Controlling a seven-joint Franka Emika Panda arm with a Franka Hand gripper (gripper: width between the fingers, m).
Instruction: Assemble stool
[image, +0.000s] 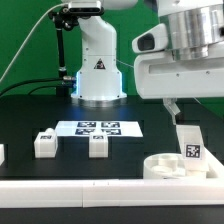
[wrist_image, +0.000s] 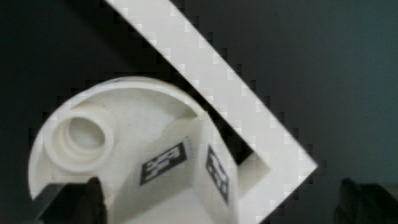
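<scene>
The stool's round white seat (image: 165, 166) lies at the front of the exterior view's right, against the border bars. One white leg (image: 190, 148) with a black-and-white tag stands on it. My gripper (image: 186, 112) hangs just above that leg, open. In the wrist view the leg (wrist_image: 187, 165) sits between my dark fingers (wrist_image: 71, 200), with a gap on at least one side, on top of the seat (wrist_image: 98, 115). My gripper (wrist_image: 217, 205) holds nothing. Two more legs (image: 44, 143) (image: 98, 145) lie loose on the black table toward the exterior view's left.
The marker board (image: 100, 128) lies flat in front of the robot base (image: 98, 75). A long white border bar (image: 90, 190) runs along the front edge. Border bars (wrist_image: 214, 75) form a corner beside the seat. Another white piece (image: 2, 153) shows at the far left edge.
</scene>
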